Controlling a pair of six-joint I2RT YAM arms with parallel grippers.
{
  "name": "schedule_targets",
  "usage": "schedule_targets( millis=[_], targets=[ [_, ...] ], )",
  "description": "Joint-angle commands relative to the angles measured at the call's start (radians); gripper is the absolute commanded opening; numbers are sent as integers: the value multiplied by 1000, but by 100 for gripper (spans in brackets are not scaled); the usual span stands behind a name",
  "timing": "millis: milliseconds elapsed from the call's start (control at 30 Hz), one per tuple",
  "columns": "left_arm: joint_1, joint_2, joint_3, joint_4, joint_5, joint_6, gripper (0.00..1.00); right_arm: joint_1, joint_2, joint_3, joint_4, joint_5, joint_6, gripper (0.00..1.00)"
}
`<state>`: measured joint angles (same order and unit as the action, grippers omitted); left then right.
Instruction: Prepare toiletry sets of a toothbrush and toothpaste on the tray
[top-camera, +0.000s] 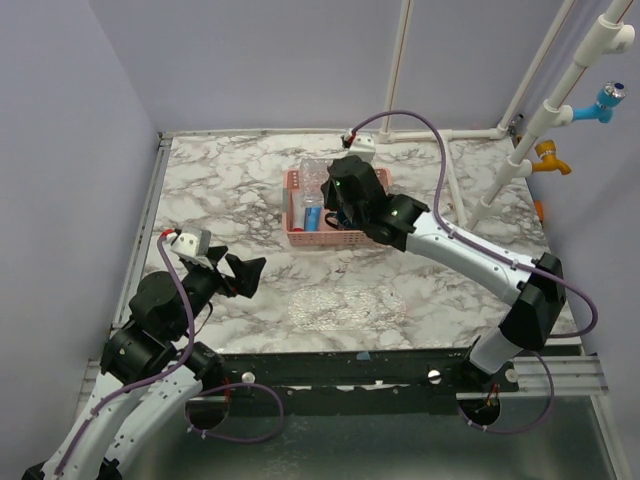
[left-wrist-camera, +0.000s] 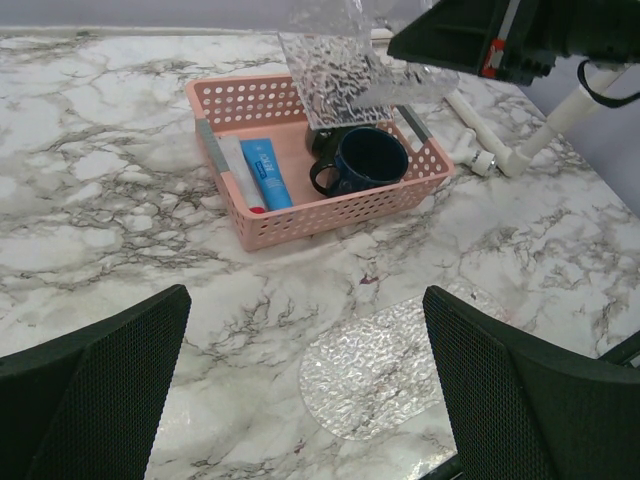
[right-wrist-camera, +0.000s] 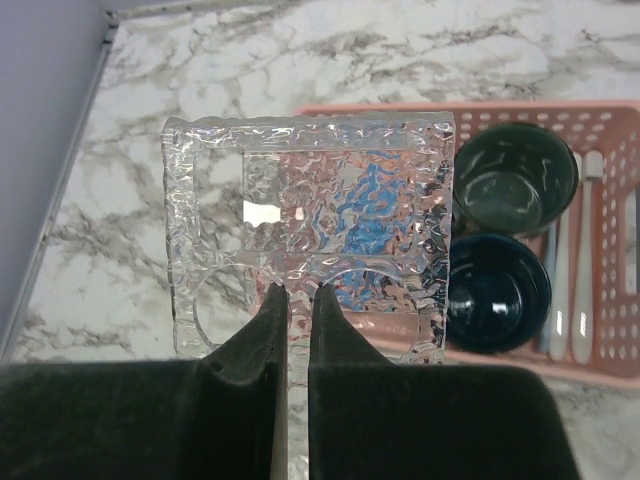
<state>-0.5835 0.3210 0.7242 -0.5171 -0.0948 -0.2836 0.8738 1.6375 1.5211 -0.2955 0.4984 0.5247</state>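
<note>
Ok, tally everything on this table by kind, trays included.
Mugs: 2, navy mug, dark green mug
Clear trays: 2, gripped tray, flat tray
Toothbrushes: 3
Tubes: 2, blue tube, white tube
Pink basket: 1
Total: 10

held tray (left-wrist-camera: 325, 70) top cropped, green mug (left-wrist-camera: 322, 142) mostly hidden

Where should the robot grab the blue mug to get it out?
Probably its rim, from straight above, one finger inside. The blue mug stands mouth-up in the basket, with the green mug close beside it.
</note>
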Motion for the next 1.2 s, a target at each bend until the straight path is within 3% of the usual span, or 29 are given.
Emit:
schedule_targets(
  millis=[0, 300, 733, 1167],
  targets=[
    [5, -2, 0, -8, -9, 7, 99, 86, -79, -80, -104, 179, 53, 1],
    [4, -3, 1, -11, -11, 8, 99, 214, -198, -234, -261, 271, 255, 1],
    [4, 1, 1, -12, -16, 7, 99, 341, -252, -428, -387, 245, 554, 1],
    [4, -1, 1, -12, -16, 6, 99, 416, -244, -499, -428, 206, 684, 1]
  ],
)
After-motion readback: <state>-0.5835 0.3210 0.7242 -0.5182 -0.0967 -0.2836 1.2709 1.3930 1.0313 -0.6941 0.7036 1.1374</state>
